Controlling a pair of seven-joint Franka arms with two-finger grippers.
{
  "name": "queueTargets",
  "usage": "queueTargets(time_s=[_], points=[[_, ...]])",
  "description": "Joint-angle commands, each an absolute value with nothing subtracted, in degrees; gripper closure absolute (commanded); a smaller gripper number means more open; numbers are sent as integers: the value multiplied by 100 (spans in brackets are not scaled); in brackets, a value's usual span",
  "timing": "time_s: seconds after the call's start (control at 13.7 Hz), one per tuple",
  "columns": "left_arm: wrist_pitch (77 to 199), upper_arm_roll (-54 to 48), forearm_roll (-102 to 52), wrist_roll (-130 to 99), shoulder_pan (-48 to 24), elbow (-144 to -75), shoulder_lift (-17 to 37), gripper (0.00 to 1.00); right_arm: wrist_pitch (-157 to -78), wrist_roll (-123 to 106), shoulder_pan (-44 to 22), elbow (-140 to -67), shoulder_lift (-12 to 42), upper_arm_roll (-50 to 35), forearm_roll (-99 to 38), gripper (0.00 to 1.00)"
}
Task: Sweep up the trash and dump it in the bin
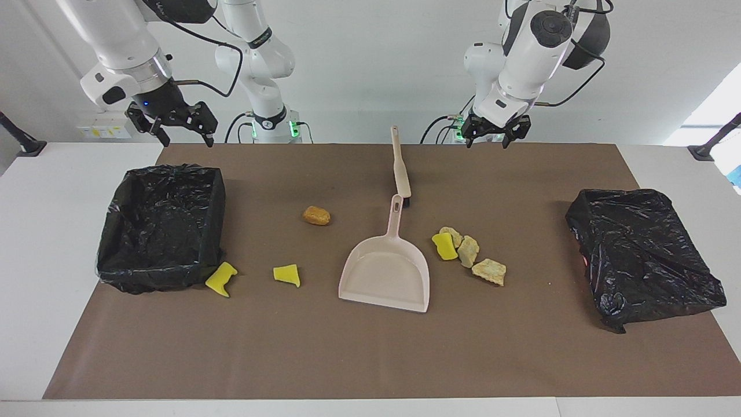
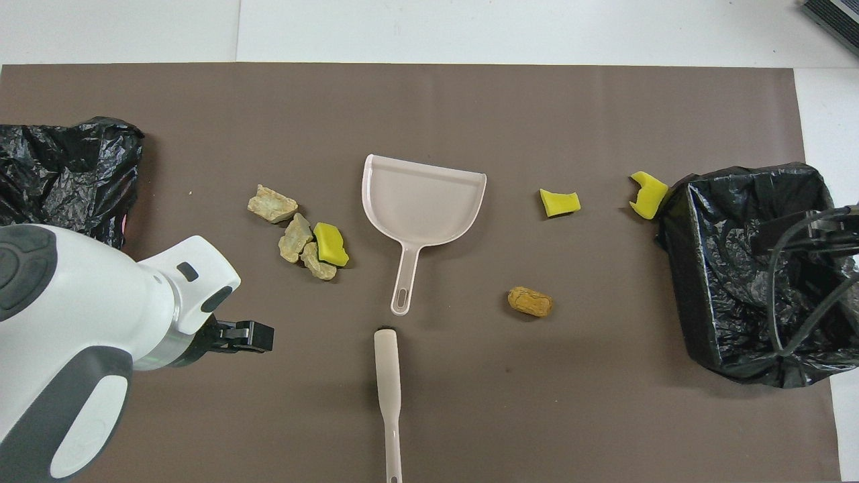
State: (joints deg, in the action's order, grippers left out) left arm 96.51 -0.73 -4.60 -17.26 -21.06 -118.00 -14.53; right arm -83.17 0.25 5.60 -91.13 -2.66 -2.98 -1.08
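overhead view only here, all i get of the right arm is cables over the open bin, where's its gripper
observer: The right gripper is raised over the open bin, fingers open, holding nothing.
operator: and the left one, i only see a bit of it
observer: The left gripper hangs over the brown mat, fingers open, empty.
operator: black bag at the left arm's end is cut off for me, open too
observer: No opening shows. The black bag is crumpled plastic drawn across the top.
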Motion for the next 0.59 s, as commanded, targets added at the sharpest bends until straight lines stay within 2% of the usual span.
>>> queueTargets(time_s=[0.0,0.22,0.51], points=[[10263,18,-606,-1793,-2346,-11962,-1556,0,-8287,52,589,-9193,-378,-281,-149,0],[10931,26,-615,-1714,-2425,-11735,-1276,0,-8446,70,519,-9202,-273,-334,-79,0],[11214,18,-598,-1670,-2470,-10996,-625,0,-8788,97,431,-9176,192,-448,-106,0]])
